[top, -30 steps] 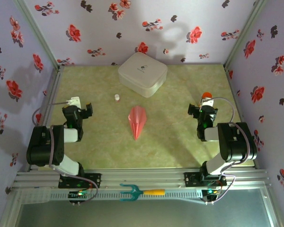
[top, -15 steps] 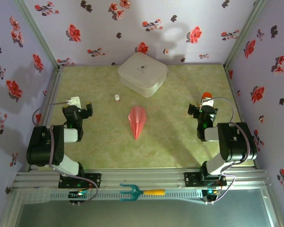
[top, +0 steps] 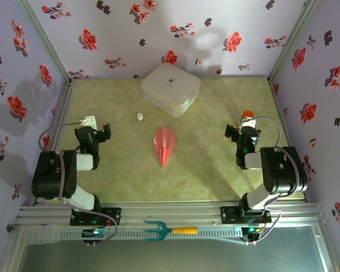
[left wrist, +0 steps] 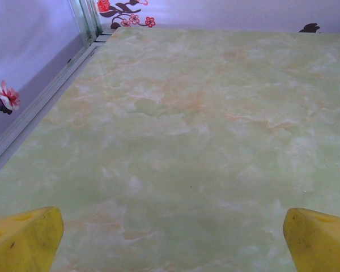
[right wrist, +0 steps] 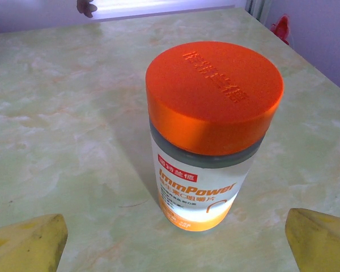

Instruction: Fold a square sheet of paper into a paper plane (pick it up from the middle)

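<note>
pink-red paper plane lies folded at tabletop centre, left fingers at 9 o'clock and right fingers at 3 both spread empty, so folding looks done and next calls only for staying clear.

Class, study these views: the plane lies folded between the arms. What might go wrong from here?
1. The bottle stands right ahead of the open right fingers; a forward move may well topple it.
2. The plane lies loose on the table, touched by nothing; a passing arm could push it or flatten its folds.
</note>
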Controlling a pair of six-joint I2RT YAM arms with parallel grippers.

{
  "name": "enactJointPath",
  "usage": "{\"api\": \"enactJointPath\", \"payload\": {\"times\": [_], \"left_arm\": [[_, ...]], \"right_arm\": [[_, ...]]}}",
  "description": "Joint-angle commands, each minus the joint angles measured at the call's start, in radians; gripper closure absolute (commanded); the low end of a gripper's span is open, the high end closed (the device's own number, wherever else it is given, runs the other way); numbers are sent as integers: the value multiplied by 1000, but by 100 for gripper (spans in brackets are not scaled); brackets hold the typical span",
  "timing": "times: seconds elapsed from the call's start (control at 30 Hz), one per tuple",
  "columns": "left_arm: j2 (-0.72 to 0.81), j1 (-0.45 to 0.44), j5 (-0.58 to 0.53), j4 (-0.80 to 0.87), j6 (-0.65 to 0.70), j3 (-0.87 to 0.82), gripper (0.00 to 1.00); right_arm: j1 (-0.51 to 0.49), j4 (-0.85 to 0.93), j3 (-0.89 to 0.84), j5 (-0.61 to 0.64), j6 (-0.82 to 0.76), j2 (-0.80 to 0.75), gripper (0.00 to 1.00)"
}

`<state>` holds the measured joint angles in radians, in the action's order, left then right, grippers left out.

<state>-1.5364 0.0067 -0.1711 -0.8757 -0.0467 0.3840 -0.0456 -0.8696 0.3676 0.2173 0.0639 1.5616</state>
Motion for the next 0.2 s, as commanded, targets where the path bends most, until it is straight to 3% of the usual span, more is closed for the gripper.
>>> {"api": "enactJointPath", "payload": {"times": [0.0,0.17], "left_arm": [[-5,1,10,-35,-9,-4,0],[-5,1,10,-36,-9,-4,0]], "right_arm": [[4,-17,18,24,19,-5,1],[4,-16,17,24,19,-7,1]]}}
